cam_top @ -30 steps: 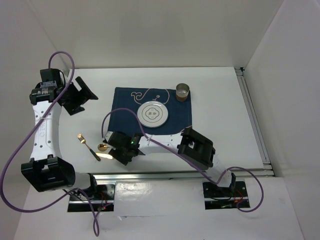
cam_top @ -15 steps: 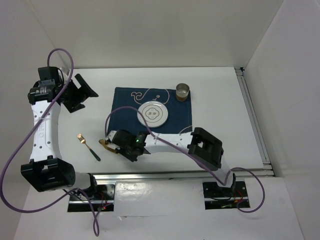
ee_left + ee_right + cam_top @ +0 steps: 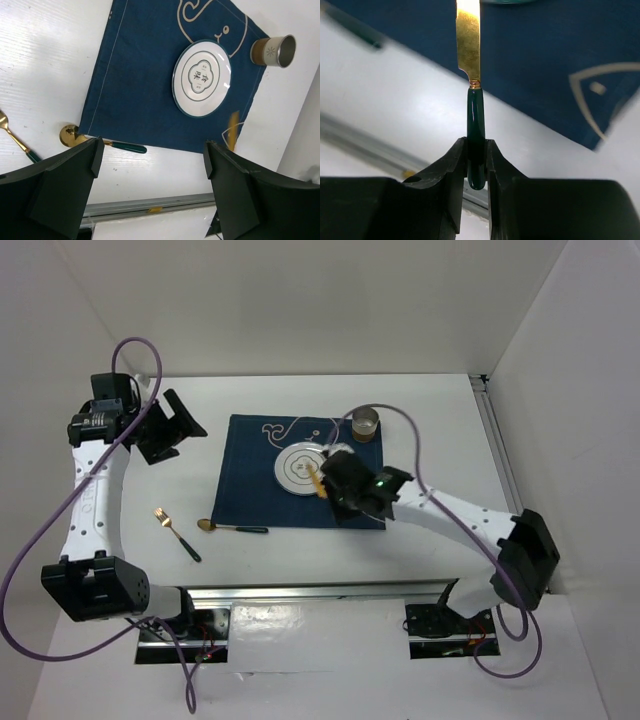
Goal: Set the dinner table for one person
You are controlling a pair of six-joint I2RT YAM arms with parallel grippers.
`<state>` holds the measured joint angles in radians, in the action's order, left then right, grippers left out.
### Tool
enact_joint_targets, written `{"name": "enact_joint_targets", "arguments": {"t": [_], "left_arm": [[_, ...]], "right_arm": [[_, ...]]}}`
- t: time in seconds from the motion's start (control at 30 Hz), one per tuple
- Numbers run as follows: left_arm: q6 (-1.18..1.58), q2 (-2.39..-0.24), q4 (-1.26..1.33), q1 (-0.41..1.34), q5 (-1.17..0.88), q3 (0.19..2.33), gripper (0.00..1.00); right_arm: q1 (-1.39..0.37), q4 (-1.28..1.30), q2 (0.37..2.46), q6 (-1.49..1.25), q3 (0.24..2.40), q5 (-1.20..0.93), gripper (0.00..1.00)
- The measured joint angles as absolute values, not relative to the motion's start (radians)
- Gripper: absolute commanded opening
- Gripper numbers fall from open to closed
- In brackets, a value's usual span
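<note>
The right gripper's (image 3: pixel 476 157) fingers (image 3: pixel 454 167) are pinched tight on the dark green handle of a gold-bladed knife (image 3: pixel 469 45), the blade pointing away from the wrist. Seen from overhead, it hangs over the blue mat (image 3: pixel 245 475) at the right rim of the white plate (image 3: pixel 298 466), mid-frame. A cup (image 3: pixel 366 423) stands at the mat's upper right corner. A spoon (image 3: pixel 232 527) and a fork (image 3: pixel 177 533) lie lower left on the white dinner table (image 3: pixel 440 420), which spans the frame's middle. The left gripper (image 3: pixel 172 428), upper left, gapes wide and holds nothing.

Navy mat (image 3: pixel 245 480), white fish drawings; gold knife (image 3: pixel 475 100), green handle
</note>
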<state>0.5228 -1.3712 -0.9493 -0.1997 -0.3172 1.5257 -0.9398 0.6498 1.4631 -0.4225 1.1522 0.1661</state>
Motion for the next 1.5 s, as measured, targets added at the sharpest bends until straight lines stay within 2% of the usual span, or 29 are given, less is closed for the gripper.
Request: {"name": "enact_joint_targets", "arguments": {"t": [0.13,0.23,0.5,0.63,0.67,0.7,0.77,0.8,0.93,1.07,1.2,1.3,1.5], "left_arm": [[0.523,-1.371,-0.935,-0.159,-0.273,1.48,1.0],[0.526,-1.369,-0.923,-0.134,-0.243,1.431,1.0],[0.571,-1.354,-0.891,-0.091,-0.058,1.219,0.95],[0.611,-1.352,-0.897,-0.106,0.013,1.148,0.94],[0.618,-1.35,-0.897,-0.114,0.024,1.128,0.94],[0.632,-1.346,-0.894,-0.123,0.034,1.102,0.94],[0.643,-1.339,-0.899,-0.148,0.051,1.056,0.94],[0.653,-1.339,-0.902,-0.157,0.054,1.044,0.93],[0.683,-1.346,-0.909,-0.198,0.068,1.011,0.92],[0.697,-1.365,-0.912,-0.232,0.057,1.003,0.86],[0.734,-1.404,-0.916,-0.261,0.038,0.986,0.86],[0.772,-1.399,-0.916,-0.271,0.016,0.946,0.81],[0.842,-1.396,-0.916,-0.282,0.013,0.892,0.79]], "right_arm": [[-0.71,0.67,1.397,-0.565,1.078,0.159,0.0],[-0.62,0.664,1.419,-0.598,1.069,0.122,0.0],[-0.52,0.62,1.651,-0.601,1.123,0.083,0.0],[-0.503,0.602,1.695,-0.616,1.125,0.08,0.0],[-0.501,0.594,1.7,-0.622,1.126,0.08,0.05],[-0.501,0.585,1.703,-0.628,1.126,0.08,0.21],[-0.501,0.568,1.708,-0.637,1.127,0.079,0.33],[-0.501,0.561,1.708,-0.642,1.127,0.077,0.52],[-0.501,0.526,1.709,-0.648,1.127,0.062,0.83],[-0.501,0.516,1.709,-0.641,1.127,0.064,0.9],[-0.501,0.517,1.697,-0.63,1.127,0.07,0.91],[-0.501,0.519,1.653,-0.618,1.127,0.072,0.91],[-0.501,0.52,1.541,-0.581,1.127,0.074,0.92]]}}
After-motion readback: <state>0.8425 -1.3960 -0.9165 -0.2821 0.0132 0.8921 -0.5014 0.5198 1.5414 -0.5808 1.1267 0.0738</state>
